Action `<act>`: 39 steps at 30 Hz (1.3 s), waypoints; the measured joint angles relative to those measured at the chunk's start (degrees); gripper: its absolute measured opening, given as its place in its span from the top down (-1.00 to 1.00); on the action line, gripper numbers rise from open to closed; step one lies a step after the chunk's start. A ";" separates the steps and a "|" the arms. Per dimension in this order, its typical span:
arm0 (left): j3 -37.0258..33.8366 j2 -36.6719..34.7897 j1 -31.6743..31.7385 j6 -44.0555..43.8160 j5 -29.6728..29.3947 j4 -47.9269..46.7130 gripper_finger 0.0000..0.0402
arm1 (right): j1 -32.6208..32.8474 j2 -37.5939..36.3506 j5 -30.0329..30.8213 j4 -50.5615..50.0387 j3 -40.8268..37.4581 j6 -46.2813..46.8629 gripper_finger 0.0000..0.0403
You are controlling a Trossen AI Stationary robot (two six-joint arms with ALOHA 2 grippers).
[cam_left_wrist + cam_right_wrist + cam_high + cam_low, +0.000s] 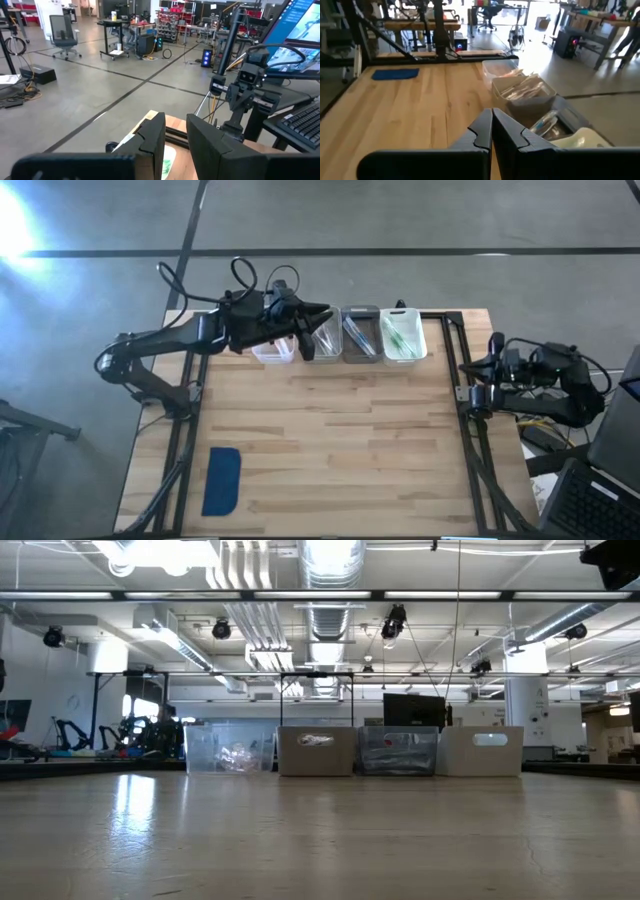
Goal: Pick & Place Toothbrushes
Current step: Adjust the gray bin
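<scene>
Left gripper [175,145] fills the bottom of its wrist view, fingers [150,145] parted by a narrow gap; whether anything is pinched between them cannot be told. From above it hangs over the two leftmost of four bins [340,335] lined along the table's [330,440] far edge. Toothbrushes [400,337] lie inside the bins, green ones in the rightmost. Right gripper [491,131] is closed and empty, parked at the table's right edge. Blue pad [222,479] lies near the front left. No legible writing anywhere.
</scene>
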 joint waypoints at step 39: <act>-0.74 5.84 6.78 -5.75 -17.97 -9.96 0.53 | -0.02 -0.11 -0.24 -0.02 0.04 -5.52 0.96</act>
